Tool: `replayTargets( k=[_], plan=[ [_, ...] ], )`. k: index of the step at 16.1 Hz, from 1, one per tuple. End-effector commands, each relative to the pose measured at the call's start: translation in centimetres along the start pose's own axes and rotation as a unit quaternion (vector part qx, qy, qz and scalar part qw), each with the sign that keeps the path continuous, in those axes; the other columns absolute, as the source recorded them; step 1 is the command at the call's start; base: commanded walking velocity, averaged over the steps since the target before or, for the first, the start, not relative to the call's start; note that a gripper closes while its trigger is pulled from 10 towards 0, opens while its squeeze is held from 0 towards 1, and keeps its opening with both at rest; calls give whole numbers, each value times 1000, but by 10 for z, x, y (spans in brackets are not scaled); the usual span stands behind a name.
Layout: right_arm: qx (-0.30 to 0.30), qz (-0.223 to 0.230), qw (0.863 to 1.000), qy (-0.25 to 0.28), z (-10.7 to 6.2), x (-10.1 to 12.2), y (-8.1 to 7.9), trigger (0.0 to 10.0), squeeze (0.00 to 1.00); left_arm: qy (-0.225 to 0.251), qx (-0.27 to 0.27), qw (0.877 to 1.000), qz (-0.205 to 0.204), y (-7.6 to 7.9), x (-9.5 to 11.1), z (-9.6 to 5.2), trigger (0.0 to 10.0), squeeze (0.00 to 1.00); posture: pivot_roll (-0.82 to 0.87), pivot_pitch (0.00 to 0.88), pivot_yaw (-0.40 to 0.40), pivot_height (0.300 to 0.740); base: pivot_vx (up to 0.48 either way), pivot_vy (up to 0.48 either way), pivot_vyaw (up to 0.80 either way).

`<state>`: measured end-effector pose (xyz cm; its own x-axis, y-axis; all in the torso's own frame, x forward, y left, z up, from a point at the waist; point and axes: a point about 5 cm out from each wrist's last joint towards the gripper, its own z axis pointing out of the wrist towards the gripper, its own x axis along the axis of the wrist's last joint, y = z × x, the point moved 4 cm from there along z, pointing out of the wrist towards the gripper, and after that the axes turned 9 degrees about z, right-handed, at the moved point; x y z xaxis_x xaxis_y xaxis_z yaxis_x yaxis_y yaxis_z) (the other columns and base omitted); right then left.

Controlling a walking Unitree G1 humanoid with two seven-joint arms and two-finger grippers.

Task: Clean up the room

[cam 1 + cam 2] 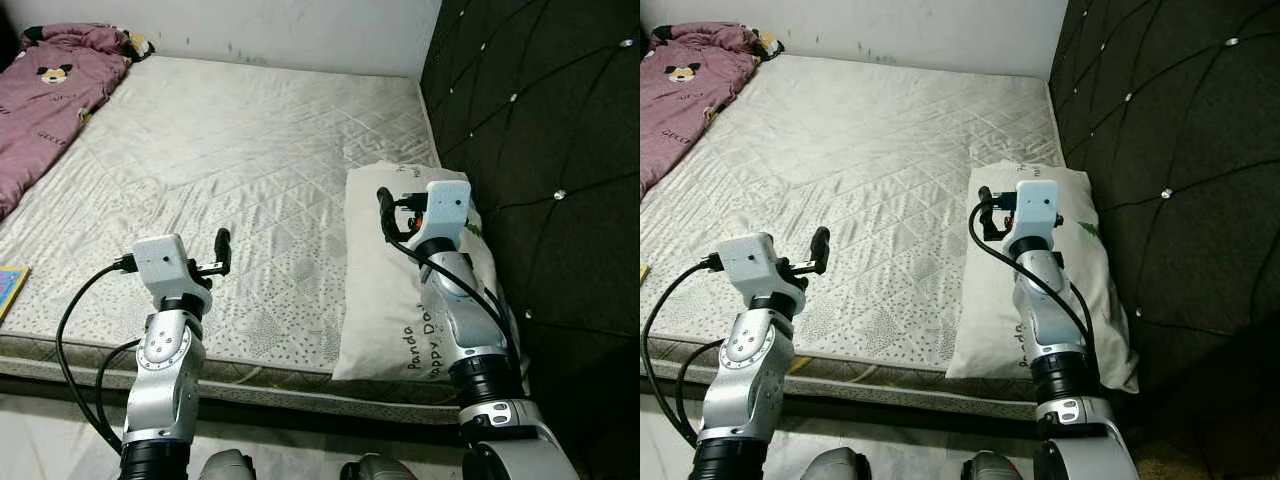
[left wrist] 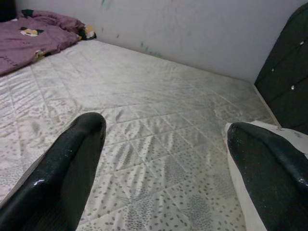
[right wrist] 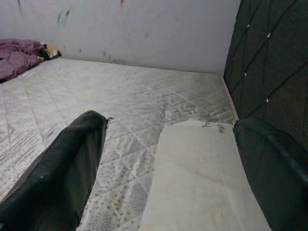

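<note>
pillow (image 1: 400, 270) on mattress (image 1: 230, 170), beside headboard (image 1: 540, 120)

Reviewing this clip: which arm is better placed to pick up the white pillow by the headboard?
Right. The right gripper hovers open directly above the pillow, while the left gripper hangs over bare mattress, well to the side.

Spread left claw (image 2: 166, 144) over mattress (image 2: 159, 101)
</note>
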<state>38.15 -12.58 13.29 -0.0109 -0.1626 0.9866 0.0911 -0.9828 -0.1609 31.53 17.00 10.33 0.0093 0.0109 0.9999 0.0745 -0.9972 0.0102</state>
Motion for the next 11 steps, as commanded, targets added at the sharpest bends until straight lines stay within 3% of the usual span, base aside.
replayTargets(
  k=[1, 11],
  plan=[
    [11, -12, 1000, 13, 3, 8, -4, 10000, 0, 3, -3, 1000, 2, 1, 4, 1, 10000, 0, -27, 0, -34, 740, 0, 0, 0],
    [17, -1, 1000, 5, 2, 4, -5, 10000, 0, 0, 8, 1000, 2, 0, 2, 1, 10000, 0, -26, 0, -40, 740, 0, 0, 0]
  ],
)
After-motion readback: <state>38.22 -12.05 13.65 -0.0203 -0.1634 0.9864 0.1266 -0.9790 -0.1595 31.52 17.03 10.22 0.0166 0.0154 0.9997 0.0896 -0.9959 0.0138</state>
